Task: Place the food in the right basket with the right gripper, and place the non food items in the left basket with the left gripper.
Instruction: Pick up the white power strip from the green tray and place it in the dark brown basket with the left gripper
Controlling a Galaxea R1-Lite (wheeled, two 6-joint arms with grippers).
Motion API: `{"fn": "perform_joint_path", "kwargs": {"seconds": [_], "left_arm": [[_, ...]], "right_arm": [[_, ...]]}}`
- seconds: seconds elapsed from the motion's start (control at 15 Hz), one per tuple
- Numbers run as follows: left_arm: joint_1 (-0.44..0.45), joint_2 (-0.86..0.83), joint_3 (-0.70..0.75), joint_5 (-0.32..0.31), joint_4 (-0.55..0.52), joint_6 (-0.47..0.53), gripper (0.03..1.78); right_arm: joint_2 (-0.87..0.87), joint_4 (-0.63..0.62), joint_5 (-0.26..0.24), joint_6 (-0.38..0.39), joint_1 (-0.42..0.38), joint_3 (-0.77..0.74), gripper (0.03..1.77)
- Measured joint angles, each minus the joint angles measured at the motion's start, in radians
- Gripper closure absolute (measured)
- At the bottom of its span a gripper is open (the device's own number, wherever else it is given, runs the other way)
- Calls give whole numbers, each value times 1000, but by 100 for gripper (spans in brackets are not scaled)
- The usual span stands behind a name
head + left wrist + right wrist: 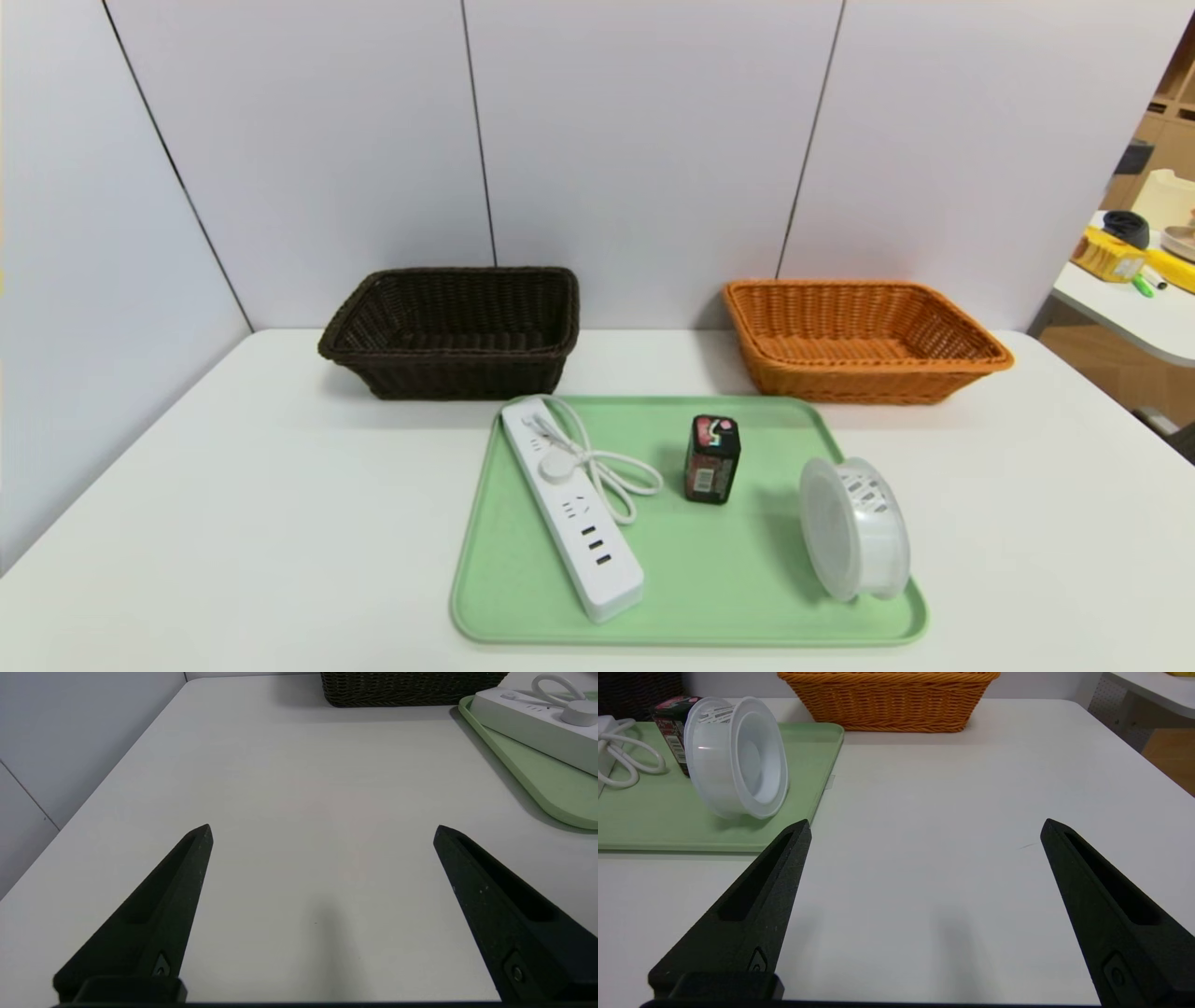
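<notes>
On a green tray (pixel 709 597) stand the dark carton of food (pixel 712 459), a white power strip (pixel 571 509) with its coiled cord, and a translucent lidded tub (pixel 854 527) lying on its side. Behind the tray sit the dark brown left basket (pixel 453 331) and the orange right basket (pixel 859 341). Neither arm shows in the head view. My left gripper (pixel 322 830) hangs open over bare table left of the tray. My right gripper (pixel 924 828) is open over bare table right of the tray, near the tub (pixel 735 758). Nothing is between either pair of fingers.
Grey partition panels close the back and left of the white table (pixel 233 523). A second table (pixel 1134 308) with clutter stands off to the far right. The tray's rim (pixel 537 772) lies ahead and to the right of my left gripper.
</notes>
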State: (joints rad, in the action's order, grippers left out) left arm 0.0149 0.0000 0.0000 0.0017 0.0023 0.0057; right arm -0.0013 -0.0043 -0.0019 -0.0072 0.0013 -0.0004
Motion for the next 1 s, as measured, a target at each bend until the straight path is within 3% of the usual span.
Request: {"fn": "perform_joint_path", "kwargs": {"seconds": [1.0], "left_arm": [[0, 0, 0, 0, 0, 0, 12]], "right_arm": [[0, 0, 0, 0, 0, 0, 10]]}}
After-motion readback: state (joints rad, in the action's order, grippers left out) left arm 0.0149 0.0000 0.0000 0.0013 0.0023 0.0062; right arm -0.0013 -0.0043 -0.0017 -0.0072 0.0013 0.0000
